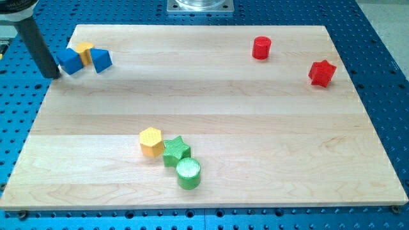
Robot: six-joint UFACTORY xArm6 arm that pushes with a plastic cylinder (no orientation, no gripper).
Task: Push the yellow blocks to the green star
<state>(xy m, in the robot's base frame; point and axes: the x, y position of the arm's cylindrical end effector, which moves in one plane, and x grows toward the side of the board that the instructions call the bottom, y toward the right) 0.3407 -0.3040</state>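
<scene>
Nearest, the green cylinder (188, 173) touches the green star (176, 151), which touches the yellow hexagonal block (151, 141) on its left. Wide bare wooden board (211, 96) stretches beyond. Far right sit a red star (322, 73) and red cylinder (261, 48). Far left, a second yellow block (84, 50) is half hidden behind the blue cube (70, 61) and blue triangular block (101, 60). My tip (54, 75), with no claw, touches the cube at the board's left edge.
</scene>
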